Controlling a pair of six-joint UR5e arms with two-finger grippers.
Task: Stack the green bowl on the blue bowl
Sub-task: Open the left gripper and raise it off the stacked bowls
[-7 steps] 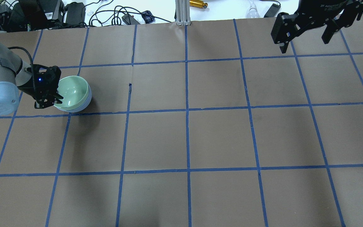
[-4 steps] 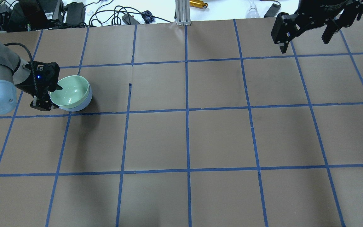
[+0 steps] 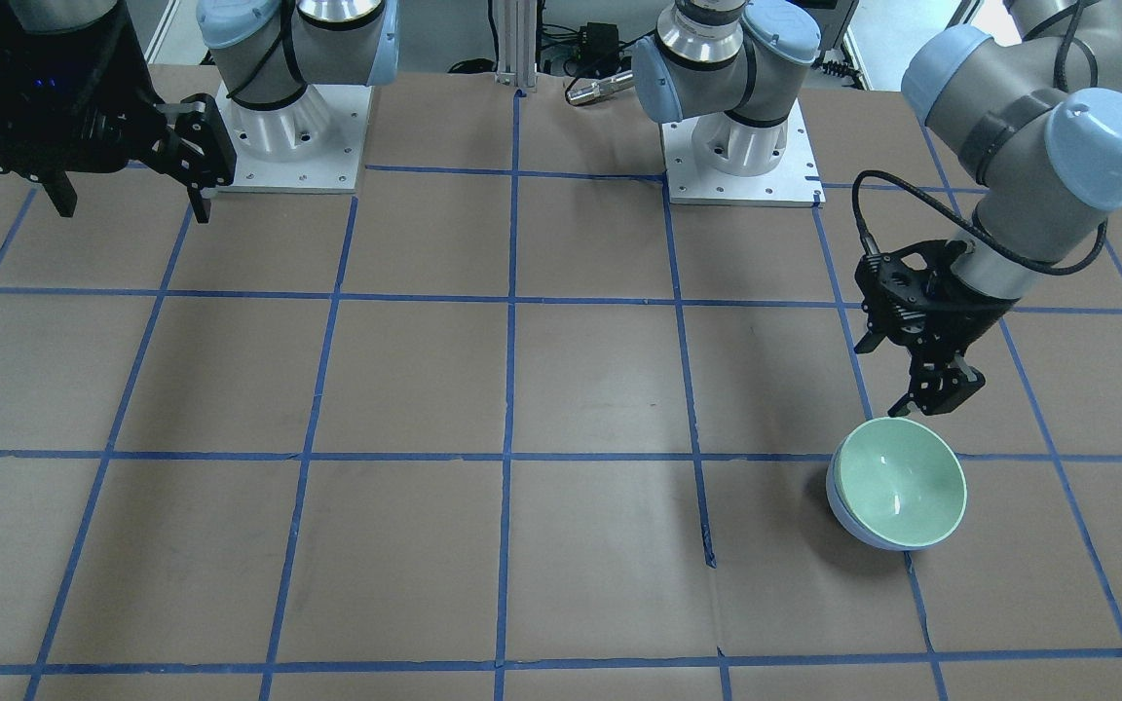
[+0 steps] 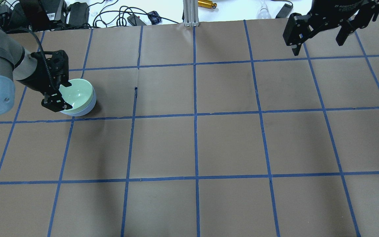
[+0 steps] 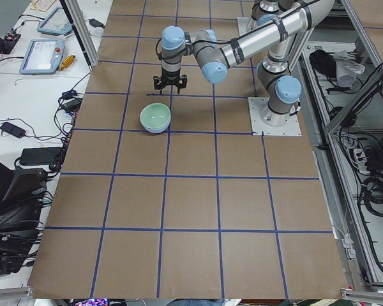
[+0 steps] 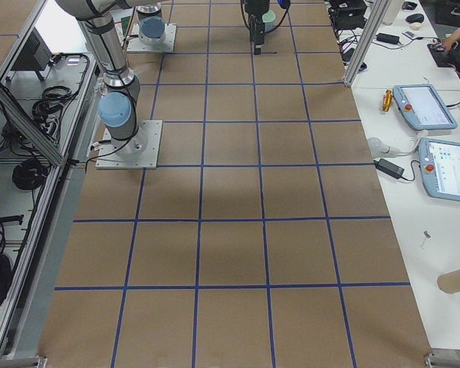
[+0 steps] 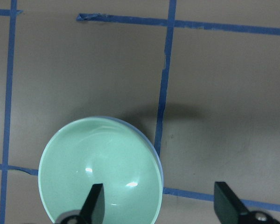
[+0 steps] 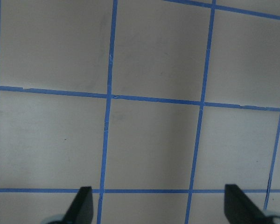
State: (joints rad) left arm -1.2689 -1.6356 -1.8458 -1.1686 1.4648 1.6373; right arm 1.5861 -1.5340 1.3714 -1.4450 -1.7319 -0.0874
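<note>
My left gripper (image 3: pixel 933 401) hung spread and empty just over the rim of the green bowl (image 3: pixel 902 482), which sat nested in the blue bowl (image 3: pixel 851 526), seemingly level, so stacking looked done; my right gripper (image 3: pixel 130 200), likewise spread, hung well apart, out of the way

We see the green bowl (image 4: pixel 79 93), glossy pale mint, nested mouth-up inside the blue bowl (image 4: pixel 91 104). Of the periwinkle one we catch only a crescent at the green's four o'clock. In the overhead view the stack sits at about ten o'clock on the table (image 4: pixel 229 144)
</note>
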